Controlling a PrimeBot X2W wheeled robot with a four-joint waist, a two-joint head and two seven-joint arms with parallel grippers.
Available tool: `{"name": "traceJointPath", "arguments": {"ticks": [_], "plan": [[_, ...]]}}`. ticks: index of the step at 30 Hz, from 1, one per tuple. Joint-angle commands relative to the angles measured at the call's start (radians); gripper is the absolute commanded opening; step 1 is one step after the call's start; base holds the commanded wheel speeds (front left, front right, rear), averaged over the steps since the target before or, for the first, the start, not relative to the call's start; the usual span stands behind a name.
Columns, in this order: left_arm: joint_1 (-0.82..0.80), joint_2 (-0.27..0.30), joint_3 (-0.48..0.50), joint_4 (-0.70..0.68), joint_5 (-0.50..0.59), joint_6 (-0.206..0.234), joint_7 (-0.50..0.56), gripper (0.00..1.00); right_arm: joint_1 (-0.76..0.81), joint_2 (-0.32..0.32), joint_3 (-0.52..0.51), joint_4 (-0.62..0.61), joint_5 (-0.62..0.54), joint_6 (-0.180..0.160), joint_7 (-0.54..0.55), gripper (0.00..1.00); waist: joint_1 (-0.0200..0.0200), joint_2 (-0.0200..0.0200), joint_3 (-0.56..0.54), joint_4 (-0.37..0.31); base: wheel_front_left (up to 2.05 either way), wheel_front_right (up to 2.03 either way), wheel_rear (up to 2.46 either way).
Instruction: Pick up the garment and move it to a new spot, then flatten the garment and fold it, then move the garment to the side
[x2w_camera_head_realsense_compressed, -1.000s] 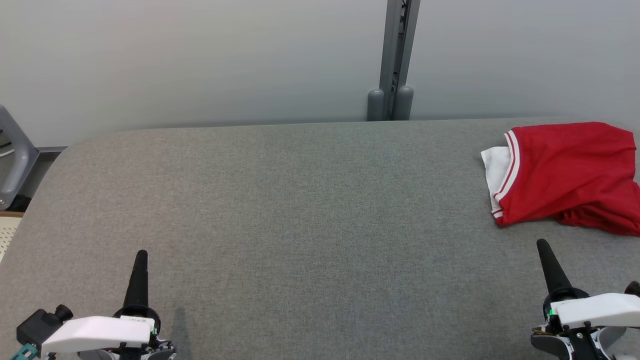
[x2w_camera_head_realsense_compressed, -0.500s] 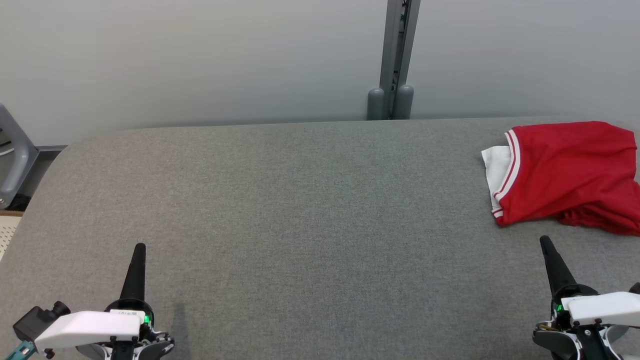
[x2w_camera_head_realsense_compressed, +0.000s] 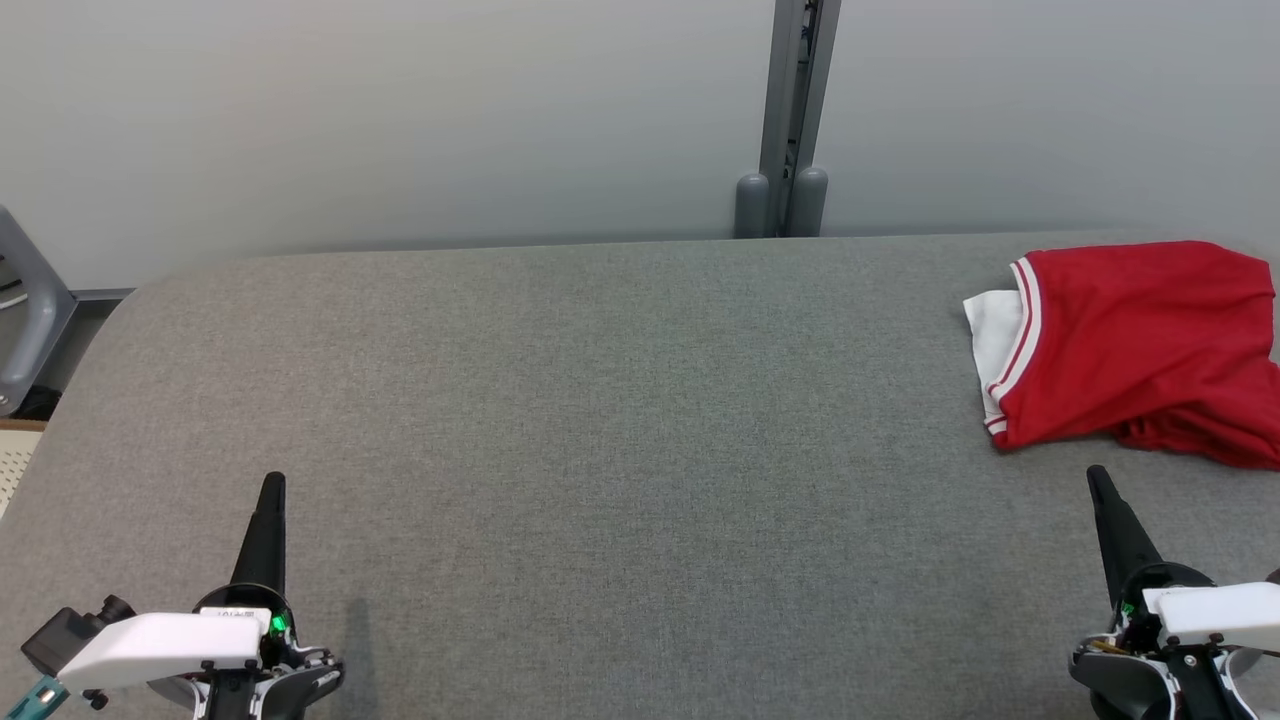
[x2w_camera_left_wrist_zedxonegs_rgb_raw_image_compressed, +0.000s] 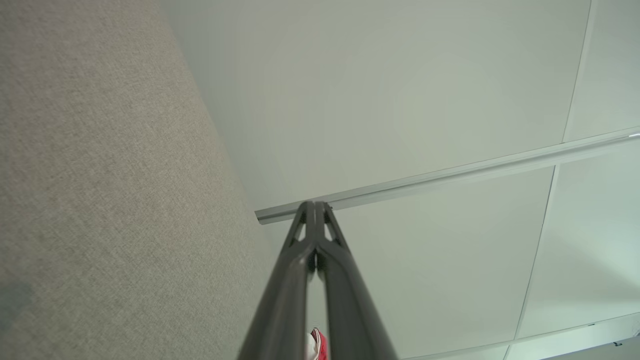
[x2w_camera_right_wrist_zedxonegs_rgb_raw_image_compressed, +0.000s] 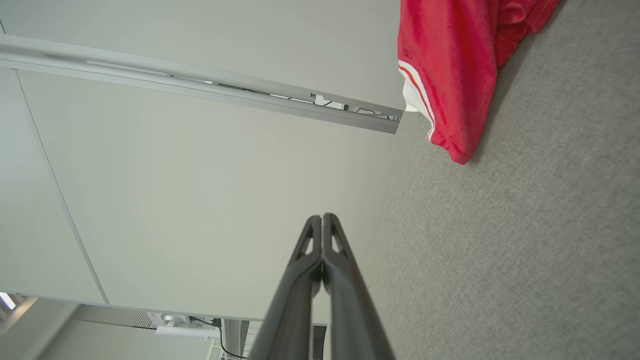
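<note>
Lying at the far right of the grey fabric-covered table (x2w_camera_head_realsense_compressed: 600, 400), close to its back edge: 1 garment (x2w_camera_head_realsense_compressed: 1140, 350), red, crumpled, not flat. Long axis runs approx. left-right across the head view, right end cut by the frame edge. Trimmed edge (white w/ thin red stripes) faces the robot's left, toward table centre; the band itself runs near-to-far. White fabric pokes out past the trim on that same side. Near edge bunched into folds toward the right. L gripper (x2w_camera_head_realsense_compressed: 271, 482): lower left of head view, fingers pressed together tip to tip, nothing between them, pointing away from the robot over bare table, well apart from garment. R gripper (x2w_camera_head_realsense_compressed: 1096, 472): lower right, fingers likewise closed together, empty, tip near the garment's near edge but apart from it. R wrist view: garment's trimmed corner at top right, not touching the fingers. Markings: pale sticker (x2w_camera_head_realsense_compressed: 232, 612) on L wrist housing, print too small to read; green light (x2w_camera_head_realsense_compressed: 277, 624) beside it. Backdrop: plain pale wall (x2w_camera_head_realsense_compressed: 400, 120), grey post (x2w_camera_head_realsense_compressed: 790, 120) behind table.
</note>
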Motion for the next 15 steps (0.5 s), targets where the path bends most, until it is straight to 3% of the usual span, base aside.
{"name": "traceJointPath", "arguments": {"ticks": [1, 15], "plan": [[-0.025, 0.006, 0.007, -0.002, -0.019, -0.006, 0.004, 0.0, -0.016, -0.002, -0.007, -0.012, 0.021, 0.0, 0.008, 0.0, 0.0, 0.0, 0.0, 0.0, 0.0, 0.0, 0.0], [-0.038, 0.007, 0.015, 0.001, -0.113, -0.012, 0.03, 0.0, -0.015, 0.008, -0.029, -0.019, 0.105, 0.001, 0.035, 0.0, 0.0, 0.0, 0.003, 0.0, 0.0, 0.0, 0.0]]}}
